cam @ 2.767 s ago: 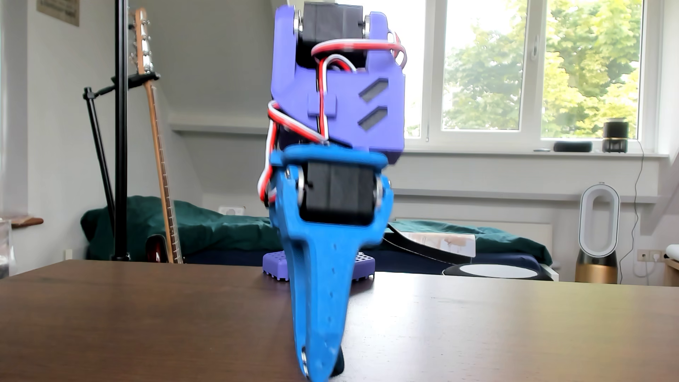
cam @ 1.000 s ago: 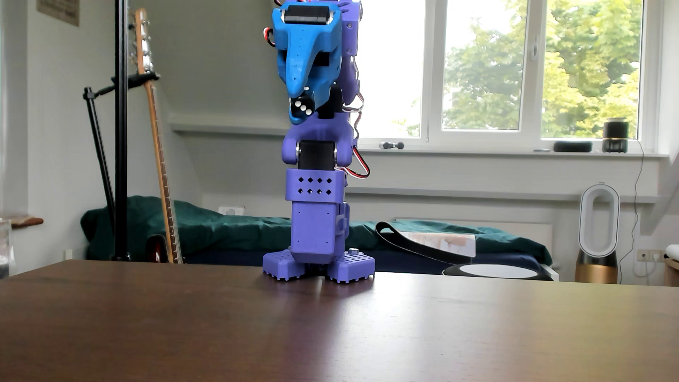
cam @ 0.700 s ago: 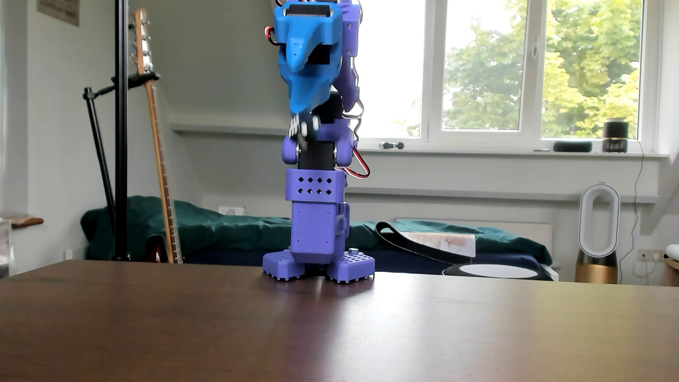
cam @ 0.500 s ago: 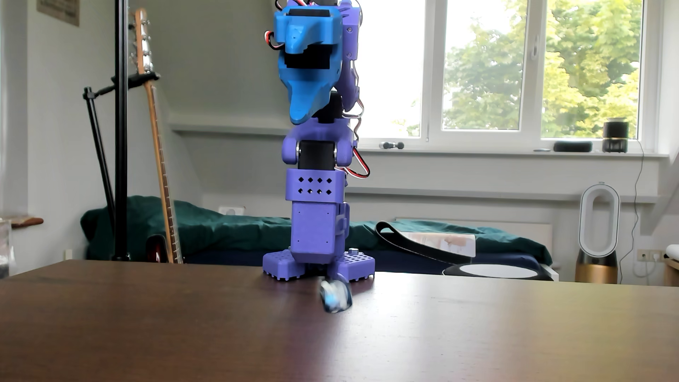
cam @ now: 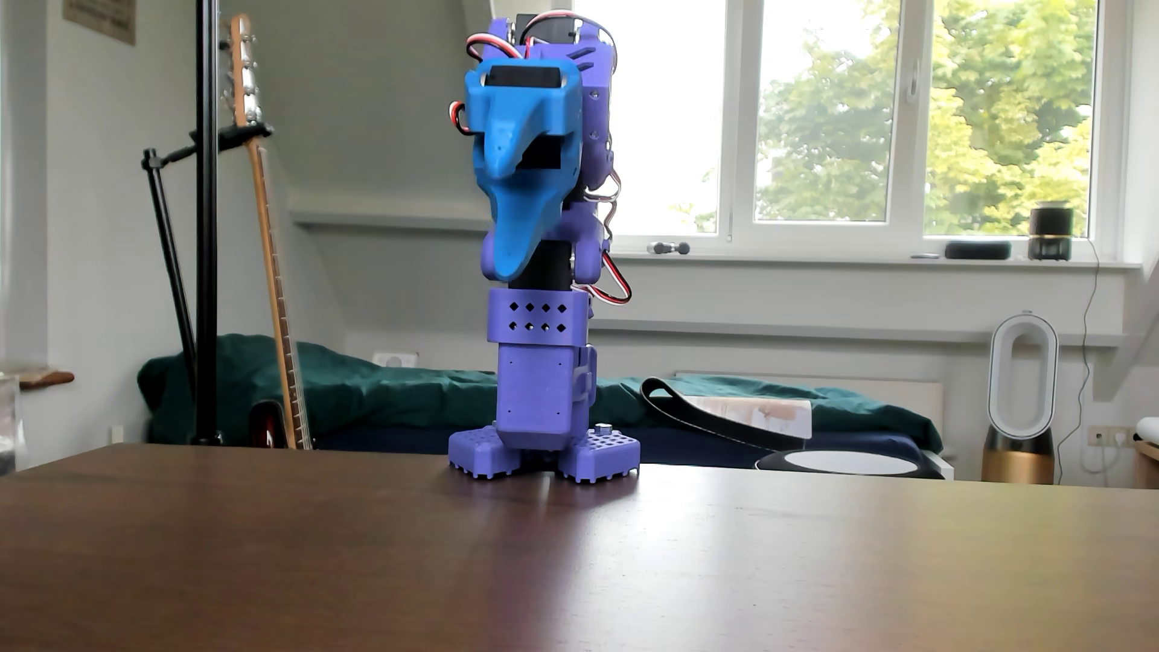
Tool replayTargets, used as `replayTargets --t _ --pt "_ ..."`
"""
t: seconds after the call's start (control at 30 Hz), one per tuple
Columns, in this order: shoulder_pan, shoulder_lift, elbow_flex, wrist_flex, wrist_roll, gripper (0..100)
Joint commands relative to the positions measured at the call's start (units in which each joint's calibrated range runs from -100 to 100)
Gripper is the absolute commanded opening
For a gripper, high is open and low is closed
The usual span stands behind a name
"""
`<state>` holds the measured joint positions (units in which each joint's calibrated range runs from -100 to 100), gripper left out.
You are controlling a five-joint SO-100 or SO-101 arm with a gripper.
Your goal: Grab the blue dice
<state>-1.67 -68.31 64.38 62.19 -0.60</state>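
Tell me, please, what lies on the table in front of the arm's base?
Nothing shows on the table before the purple base. The gripper is open and empty; no dice is visible.

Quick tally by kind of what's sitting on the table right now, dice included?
Robot arm: 1
Blue dice: 0 in view
Total on the table: 1
The gripper is open and holds nothing.
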Motion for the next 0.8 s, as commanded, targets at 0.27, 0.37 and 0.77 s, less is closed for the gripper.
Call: replayTargets --t 0.27,0.37,0.77 --pt "-1.0 -21.0 19.6 -0.6 0.4 4" --pt "-1.0 -25.5 26.0 -0.6 0.4 5" --pt "-0.9 -27.1 30.4 -0.6 0.4 4"
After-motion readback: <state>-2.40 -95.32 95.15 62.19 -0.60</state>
